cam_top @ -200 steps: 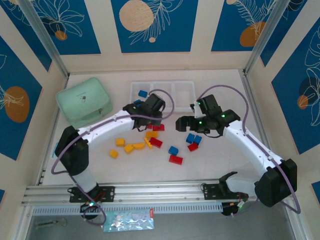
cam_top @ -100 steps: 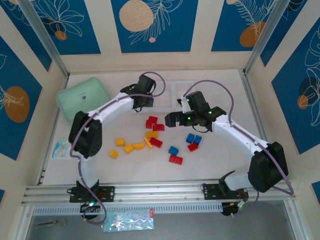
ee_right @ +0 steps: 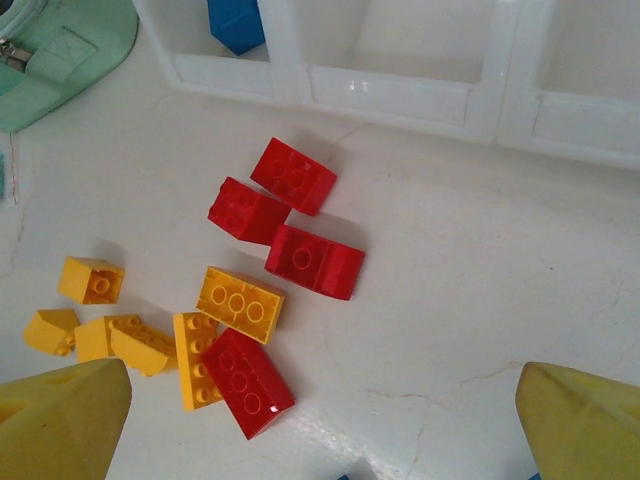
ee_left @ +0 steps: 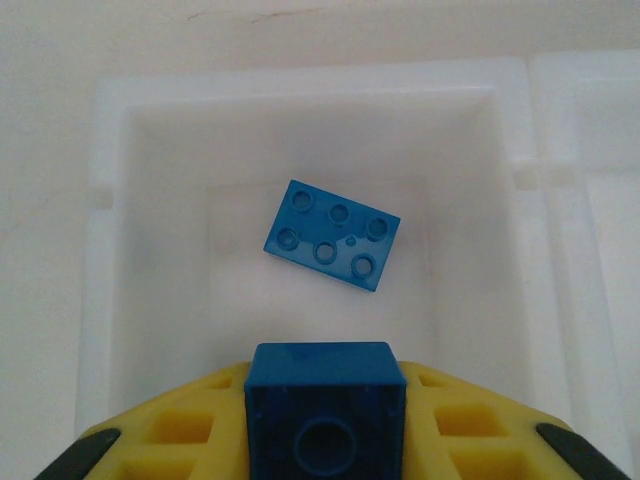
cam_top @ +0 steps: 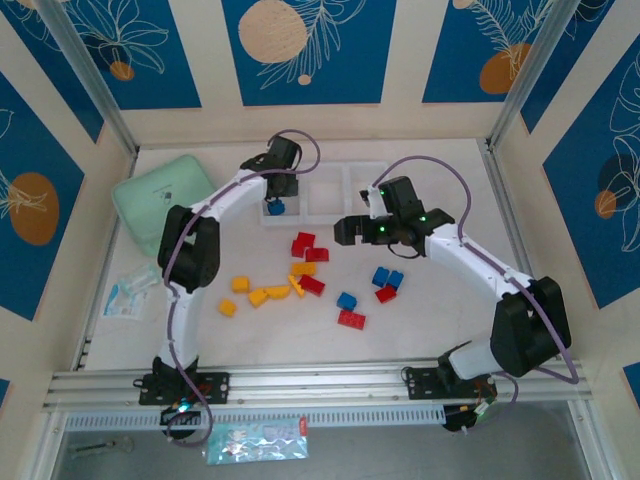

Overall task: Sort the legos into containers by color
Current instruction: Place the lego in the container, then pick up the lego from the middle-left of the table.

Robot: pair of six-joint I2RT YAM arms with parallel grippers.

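Okay, the tray (cam_top: pixel 340 166) (three square compartments joined in a row, translucent white) sits at the far side of the table (cam_top: pixel 450 330). Its left compartment (ee_left: pixel 150 220) has one blue six-stud brick (ee_left: pixel 332 248) lying flat, studs up, skewed to the walls, roughly mid-floor. The left gripper (cam_top: pixel 276 207) hangs over the near part of that same compartment, its yellow fingers (ee_left: pixel 170 440) pressed onto a second blue brick (ee_left: pixel 325 410); whether that one touches the floor, can't tell. The middle compartment (ee_right: pixel 400 30) and right compartment (ee_right: pixel 590 40) show plain white floors. The right gripper (cam_top: pixel 345 232) hovers over the table just in front of the tray, jaws spread wide, nothing between the fingertips (ee_right: pixel 65 420). Below it lie loose legos: three red bricks (ee_right: pixel 293 175) bunched together near the tray's front wall, a flat yellow brick (ee_right: pixel 240 305) just beside them, a fourth red brick (ee_right: pixel 248 383) against a long yellow brick (ee_right: pixel 192 360), and small yellow pieces (ee_right: pixel 90 280) further toward the left arm's side. Off to the right, a pair of blue bricks (cam_top: pixel 386 277) sits side by side with a small red brick (cam_top: pixel 386 294) touching, and a lone blue brick (cam_top: pixel 347 300) and a wide red brick (cam_top: pixel 351 319) lie nearer the bases. The mint-green box (cam_top: pixel 160 205) stands left of the tray, apart from it, and the left arm passes between the box and the pile. A crumpled clear packet (cam_top: pixel 130 295) lies at the table's left edge.
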